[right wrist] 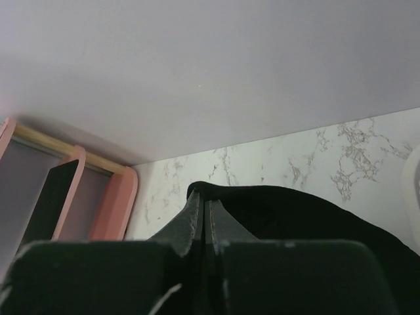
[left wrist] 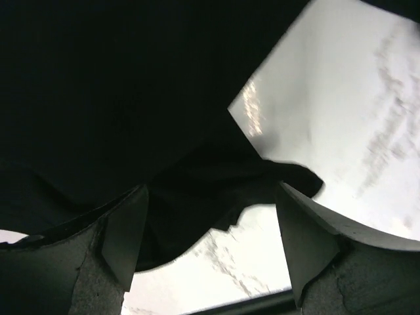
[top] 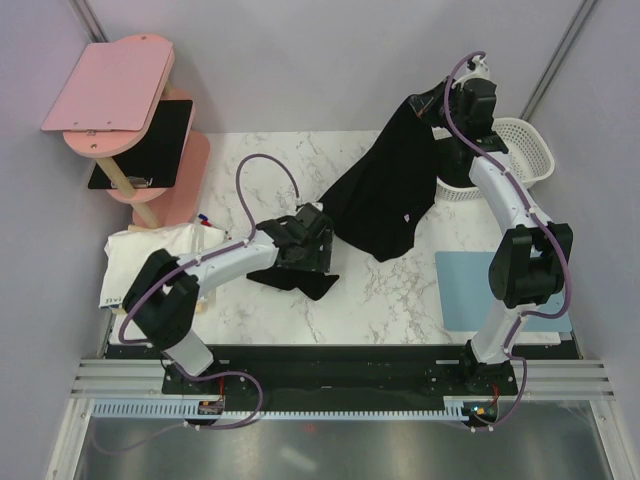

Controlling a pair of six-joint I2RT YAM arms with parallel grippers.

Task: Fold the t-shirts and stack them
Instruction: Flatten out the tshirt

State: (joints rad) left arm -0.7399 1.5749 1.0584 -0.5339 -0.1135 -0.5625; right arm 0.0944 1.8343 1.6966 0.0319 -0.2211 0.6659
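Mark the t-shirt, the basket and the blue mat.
t-shirt (top: 385,205): top view, middle of the hanging cloth.
basket (top: 530,150): top view, right wall.
blue mat (top: 462,290): top view, bare left part.

You're in a robot lab cell: plain lavender partition walls (top: 330,60) enclose a marble-patterned table (top: 390,300), and the left arm (top: 225,258) and right arm (top: 508,195) stand bolted to a black base plate (top: 340,362) beside aluminium rails (top: 110,378).

Table (top: 400,300) with a white marble pattern, evenly lit. Pale lilac walls (top: 300,60) behind the table and on both sides. Pink tiered shelf (top: 120,85) at the table's far-left corner, white slotted basket (top: 530,150) at its far-right corner. Light blue mat (top: 460,295) on the table's right side. Aluminium rail (top: 110,380) along the table's near edge.
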